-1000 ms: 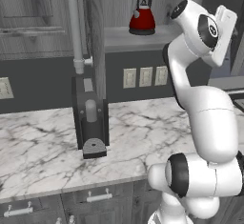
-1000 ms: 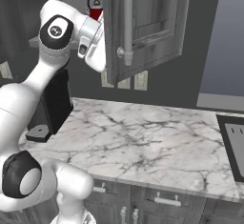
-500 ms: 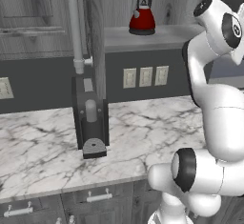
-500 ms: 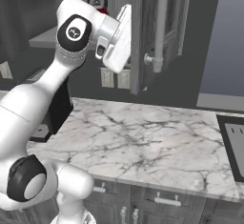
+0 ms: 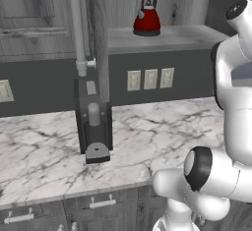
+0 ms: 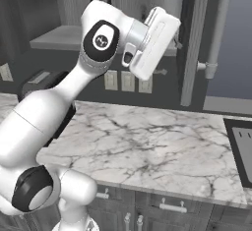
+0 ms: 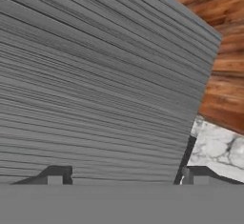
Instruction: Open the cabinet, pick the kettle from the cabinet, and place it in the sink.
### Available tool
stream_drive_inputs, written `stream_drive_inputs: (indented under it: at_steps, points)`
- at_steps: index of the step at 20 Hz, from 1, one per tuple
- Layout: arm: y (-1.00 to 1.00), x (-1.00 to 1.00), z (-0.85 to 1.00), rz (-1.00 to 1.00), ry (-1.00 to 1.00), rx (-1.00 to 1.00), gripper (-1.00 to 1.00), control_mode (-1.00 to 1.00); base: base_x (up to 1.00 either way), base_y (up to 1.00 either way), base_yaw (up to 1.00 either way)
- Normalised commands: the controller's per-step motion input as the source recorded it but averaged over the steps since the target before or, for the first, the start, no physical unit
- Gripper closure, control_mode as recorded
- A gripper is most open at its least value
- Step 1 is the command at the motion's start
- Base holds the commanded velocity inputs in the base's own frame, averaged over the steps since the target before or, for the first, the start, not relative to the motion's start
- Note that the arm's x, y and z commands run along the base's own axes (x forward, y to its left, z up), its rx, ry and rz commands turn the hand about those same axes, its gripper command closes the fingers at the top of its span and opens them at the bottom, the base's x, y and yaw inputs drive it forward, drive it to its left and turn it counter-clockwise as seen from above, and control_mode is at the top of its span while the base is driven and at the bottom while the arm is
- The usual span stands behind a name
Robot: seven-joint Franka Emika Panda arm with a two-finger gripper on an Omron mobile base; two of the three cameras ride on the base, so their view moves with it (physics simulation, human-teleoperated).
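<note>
While cabinet door (image 6: 193,38) hangs open beside hand (image 7: 125,173), kettle (image 5: 147,14) shelved.

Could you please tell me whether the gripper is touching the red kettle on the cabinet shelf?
Apart. The left base view shows the kettle standing alone on the shelf, nothing near it; in the hand view the gripper faces a grey door panel.

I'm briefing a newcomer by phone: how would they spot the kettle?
Find the open wall cabinet above the marble counter. On its shelf stands the kettle, small, red and dome-shaped, with a black arched handle: the one red thing among greys.
</note>
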Motion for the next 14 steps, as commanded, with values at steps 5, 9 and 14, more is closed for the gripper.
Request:
stream_drive_inputs:
  at_steps: [5,9,14]
  points:
    - [-0.69,-0.13,0.00,-0.06,0.00,0.05,-1.00,-1.00,0.00,0.00,0.00]
    - [-0.64,-0.07,0.00,-0.02,0.02,0.07,-1.00,-1.00,0.00,0.00,0.00]
    - [-0.37,0.00,-0.09,-0.03,0.12,0.01,-1.00,-1.00,0.00,0.00,0.00]
